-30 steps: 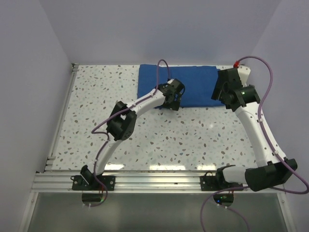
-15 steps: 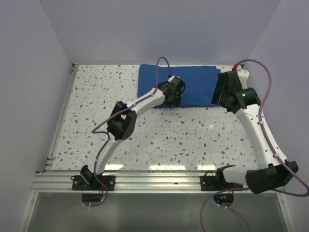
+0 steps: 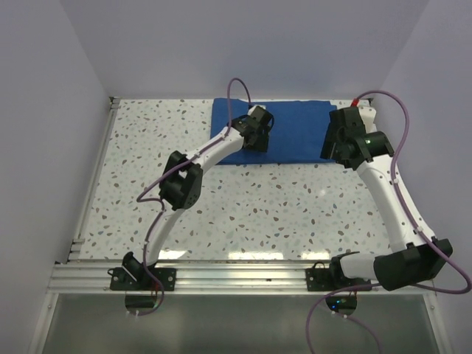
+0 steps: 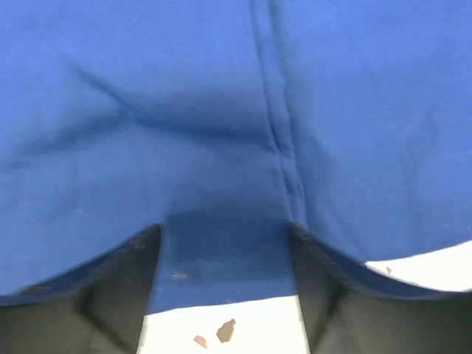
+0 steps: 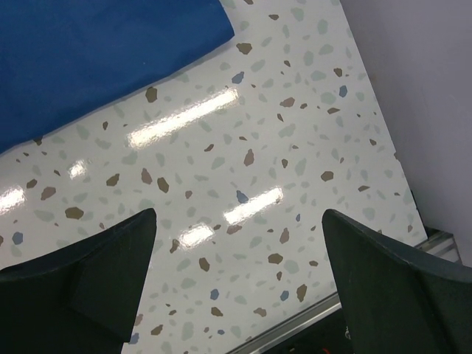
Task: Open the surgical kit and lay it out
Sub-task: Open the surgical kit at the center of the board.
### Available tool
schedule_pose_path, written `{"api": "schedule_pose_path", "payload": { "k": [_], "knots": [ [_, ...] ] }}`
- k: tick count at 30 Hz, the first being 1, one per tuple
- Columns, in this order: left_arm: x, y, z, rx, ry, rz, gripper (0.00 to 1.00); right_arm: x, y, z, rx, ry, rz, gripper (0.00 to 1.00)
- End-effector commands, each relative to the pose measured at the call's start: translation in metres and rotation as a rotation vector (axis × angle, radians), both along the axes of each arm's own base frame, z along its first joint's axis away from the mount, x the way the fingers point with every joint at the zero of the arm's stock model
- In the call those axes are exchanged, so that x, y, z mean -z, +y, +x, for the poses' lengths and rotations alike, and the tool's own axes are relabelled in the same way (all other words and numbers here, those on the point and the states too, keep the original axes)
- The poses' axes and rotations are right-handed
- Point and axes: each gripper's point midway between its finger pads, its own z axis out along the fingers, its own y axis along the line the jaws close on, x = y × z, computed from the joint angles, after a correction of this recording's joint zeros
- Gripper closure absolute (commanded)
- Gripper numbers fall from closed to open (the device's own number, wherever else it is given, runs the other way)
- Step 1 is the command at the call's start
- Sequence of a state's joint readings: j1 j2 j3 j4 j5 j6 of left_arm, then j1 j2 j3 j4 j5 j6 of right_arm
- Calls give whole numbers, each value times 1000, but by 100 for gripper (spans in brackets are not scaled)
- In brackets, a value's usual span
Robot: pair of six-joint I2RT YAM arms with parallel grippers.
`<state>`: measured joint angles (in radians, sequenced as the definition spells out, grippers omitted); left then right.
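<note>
A: Where is the blue cloth wrap (image 3: 295,136)?
B: It lies folded at the far edge of the speckled table (image 3: 258,206), with its long axis from left to right. What is inside cannot be seen.
A: And the left gripper (image 4: 223,243)?
B: It is released. Its fingers stand apart on both sides of the near hem, and a seam (image 4: 276,133) runs away from it. The right gripper (image 5: 237,228) is spread wide above the table, beside the wrap's right corner, and it grasps nothing.

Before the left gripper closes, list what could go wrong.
1. The left gripper straddles an edge of the blue cloth wrap by a seam; it may pinch several layers and drag the bundle.
2. The right gripper hangs open over the speckled table beside the wrap's corner, pinning nothing, so the wrap may slide.
</note>
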<state>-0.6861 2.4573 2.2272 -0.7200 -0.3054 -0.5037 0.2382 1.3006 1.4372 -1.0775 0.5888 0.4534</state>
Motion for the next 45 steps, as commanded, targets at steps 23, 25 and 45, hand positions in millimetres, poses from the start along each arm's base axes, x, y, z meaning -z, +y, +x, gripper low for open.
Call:
{"api": "schedule_pose_path", "payload": {
  "k": [23,25,45],
  "knots": [
    [6,-23,-13,16,-26,39,65,10,1,8,-36,24,-29,1],
    [6,-19,-10,9,-24,38,68,9,1,9,-37,20,-29,1],
    [-248,218,-11,-358,-352,-130,100,14,32,91,-53,-8,45,1]
  ]
}}
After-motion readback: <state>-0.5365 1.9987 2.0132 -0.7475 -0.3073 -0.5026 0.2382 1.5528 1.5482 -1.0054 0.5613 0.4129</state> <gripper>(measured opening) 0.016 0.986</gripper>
